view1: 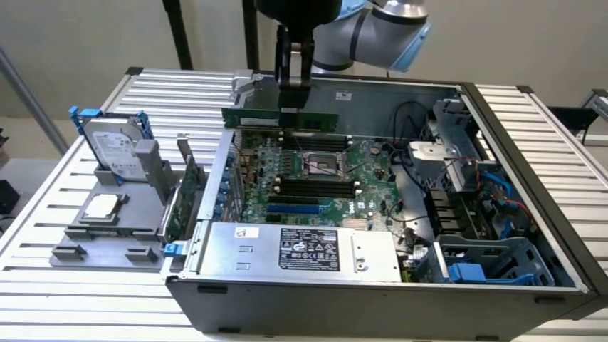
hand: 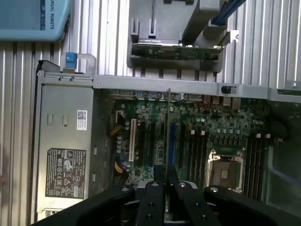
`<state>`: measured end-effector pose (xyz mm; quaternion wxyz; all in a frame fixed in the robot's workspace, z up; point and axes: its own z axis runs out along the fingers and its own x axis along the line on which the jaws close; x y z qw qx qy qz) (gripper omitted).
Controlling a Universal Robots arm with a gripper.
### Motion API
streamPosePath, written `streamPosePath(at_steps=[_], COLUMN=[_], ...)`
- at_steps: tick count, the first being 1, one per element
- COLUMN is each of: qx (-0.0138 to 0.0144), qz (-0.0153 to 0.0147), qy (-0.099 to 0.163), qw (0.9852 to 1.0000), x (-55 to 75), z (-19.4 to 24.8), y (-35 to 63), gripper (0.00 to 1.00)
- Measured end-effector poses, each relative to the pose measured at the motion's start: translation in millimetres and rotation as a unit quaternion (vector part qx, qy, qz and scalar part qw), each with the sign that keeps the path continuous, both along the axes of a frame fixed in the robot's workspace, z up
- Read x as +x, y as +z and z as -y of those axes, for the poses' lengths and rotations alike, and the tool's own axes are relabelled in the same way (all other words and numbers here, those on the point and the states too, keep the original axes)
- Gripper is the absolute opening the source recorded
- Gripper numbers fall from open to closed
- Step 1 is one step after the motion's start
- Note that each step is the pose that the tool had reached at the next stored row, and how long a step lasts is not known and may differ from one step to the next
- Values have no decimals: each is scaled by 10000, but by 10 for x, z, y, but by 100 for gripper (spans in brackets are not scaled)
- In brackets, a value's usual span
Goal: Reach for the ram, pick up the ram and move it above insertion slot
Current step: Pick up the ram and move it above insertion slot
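The ram (view1: 256,117) is a long thin green stick held level above the front half of the motherboard (view1: 366,160), inside the open computer case. My gripper (view1: 292,101) comes down from above and is shut on the stick near its middle. In the wrist view the ram (hand: 168,127) shows edge-on as a thin line running out from between my gripper's (hand: 160,173) black fingers. The black memory slots (view1: 314,188) lie on the board nearer the case back than the stick, beside the CPU socket (view1: 323,165). The slots (hand: 195,153) sit a little to one side of the stick's line.
A grey fixture (view1: 90,239) on the exterior view's left holds a hard drive (view1: 114,146), a CPU (view1: 102,206) and an upright green expansion card (view1: 190,187). The power supply (view1: 285,249) fills the case front. Cables and a blue caddy (view1: 470,272) crowd the right side.
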<state>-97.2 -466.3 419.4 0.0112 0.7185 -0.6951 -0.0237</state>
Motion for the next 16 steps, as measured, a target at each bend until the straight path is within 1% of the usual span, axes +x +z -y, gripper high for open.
streamPosePath(at_steps=[6,9,12,16], qx=[0,0,0,0], qz=[0,0,0,0], qy=[0,0,0,0], qw=[10000,10000,10000,10000], x=[143,231,345,529], z=[-218,-315,-381,-432], y=[-49,-76,-103,-134], gripper=[14,14,14,14])
